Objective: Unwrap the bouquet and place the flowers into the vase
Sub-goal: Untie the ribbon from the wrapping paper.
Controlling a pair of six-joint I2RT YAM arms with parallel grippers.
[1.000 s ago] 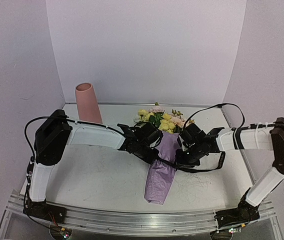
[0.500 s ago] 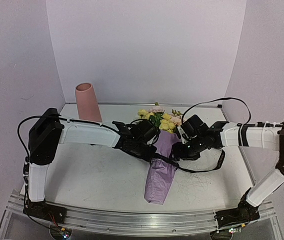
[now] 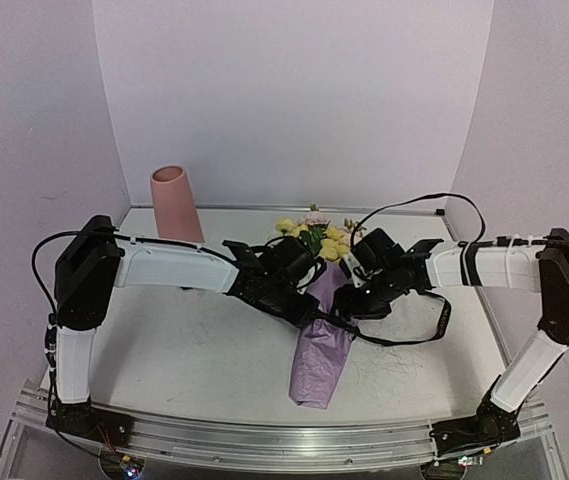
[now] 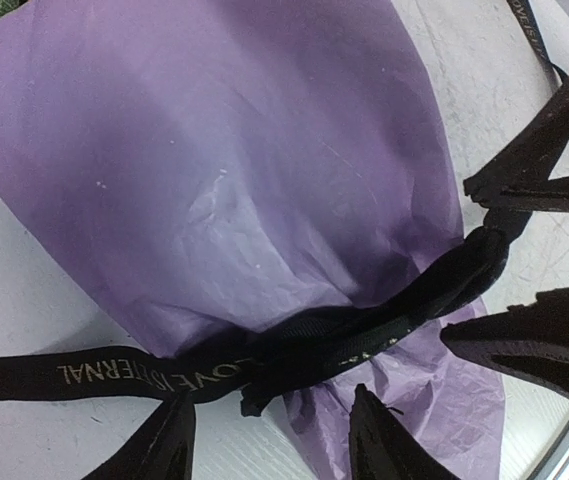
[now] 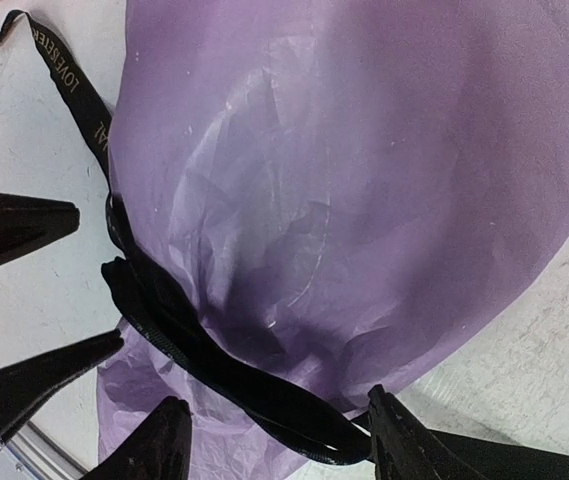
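Note:
The bouquet lies on the table with its flowers (image 3: 316,236) pointing to the back and its lilac paper cone (image 3: 321,352) toward the front. A black ribbon (image 4: 294,352) circles the cone's waist. My left gripper (image 3: 308,306) comes in from the left, open, its fingertips (image 4: 171,446) straddling the ribbon's knot without pinching it. From the right, my right gripper (image 3: 350,302) is open too, and the ribbon (image 5: 226,378) runs between its fingertips (image 5: 404,440). Both grippers face each other across the cone. The salmon-pink vase (image 3: 176,206) stands upright at the back left.
A loose end of ribbon (image 3: 440,320) loops over the table to the right of the cone. White walls close in the table (image 3: 184,350) at the back and sides. A metal rail (image 3: 264,440) runs along the near edge.
Both grippers have opened over the ribbon. The right gripper has moved left and back, closer to the cone's waist. The bouquet has hardly shifted.

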